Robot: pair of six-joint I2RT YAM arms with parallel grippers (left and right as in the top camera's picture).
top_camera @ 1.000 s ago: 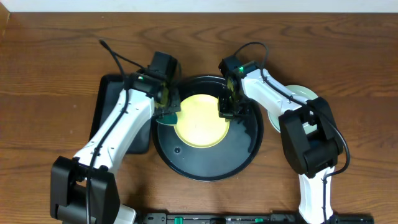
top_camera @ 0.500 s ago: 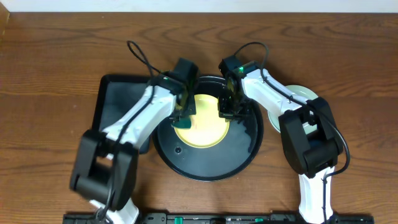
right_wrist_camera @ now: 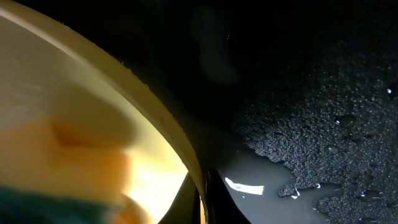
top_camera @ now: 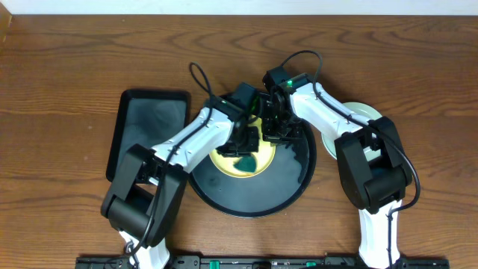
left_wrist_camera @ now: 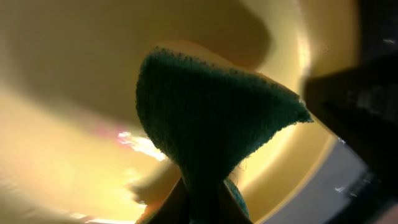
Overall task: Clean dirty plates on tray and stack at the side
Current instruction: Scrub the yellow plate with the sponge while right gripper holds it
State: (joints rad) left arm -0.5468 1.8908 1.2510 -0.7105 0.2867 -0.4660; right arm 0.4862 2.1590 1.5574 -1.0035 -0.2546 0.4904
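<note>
Our left tool (top_camera: 245, 148) is closed on the green-faced sponge (left_wrist_camera: 205, 124). A second ago it was at the tray's left rim, and it has since swung to the middle of the yellow plate (top_camera: 222, 161), where the sponge now presses on the plate's face. We judge that scrubbing of this plate is under way and stacking has not begun. Our right tool (top_camera: 272, 133) has not moved: it sits at the plate's right edge and seems clamped on the rim, steadying it. The plate lies inside the wet black tray (top_camera: 287, 187), towards its far side and directly beneath the left tool. A mint plate (top_camera: 366, 112) rests on the surface (top_camera: 67, 67) right of the tray, partly hidden by the right arm.
</note>
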